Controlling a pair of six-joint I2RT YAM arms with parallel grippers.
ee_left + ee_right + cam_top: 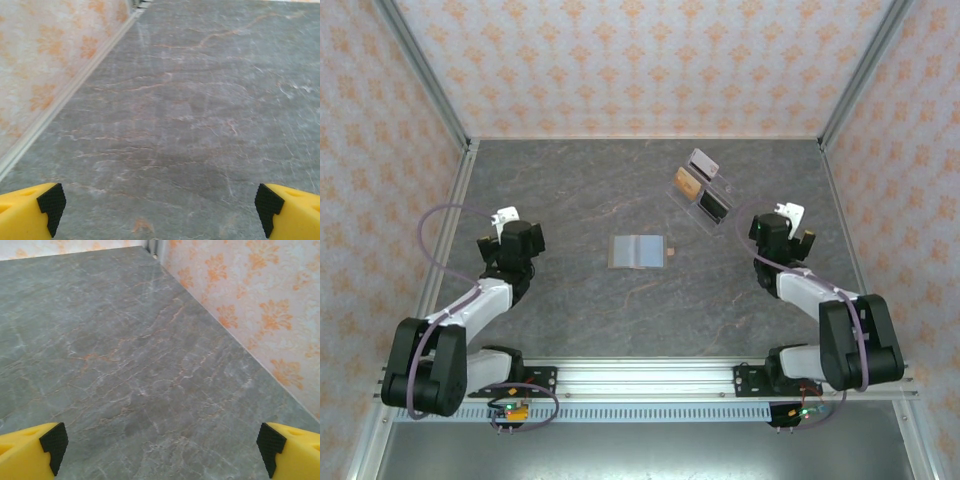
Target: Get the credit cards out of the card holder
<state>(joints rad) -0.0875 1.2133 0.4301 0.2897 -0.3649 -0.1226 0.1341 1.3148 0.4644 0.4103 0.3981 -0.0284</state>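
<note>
The left gripper (pixel 506 218) hangs over bare table (pixel 570 310), well to the left of the card holder (pixel 638 251) and about level with it. In its wrist view the yellow fingers with black pads (pixel 50 202) stand spread wide apart, with only grey marbled surface between them. The right gripper (pixel 790 215) sits well to the right of the card holder, a little farther back. Its fingers (pixel 52 442) are likewise spread wide and grip nothing.

The card holder lies opened flat near the middle of the table, between the two arms and touched by neither. Its inner panels face up as two pale grey halves. A small peach-coloured tab (pixel 671 251) pokes out just beside its right edge — too small to tell whether it is a card.

Beyond the card holder and to its right stands a clear acrylic stand (pixel 720 188), set at a slant. It carries an orange card (pixel 688 184) on the side nearest the card holder, a whitish card (pixel 701 161) farther back, and a dark card (pixel 714 205) on the right — all well apart from the card holder.
</note>
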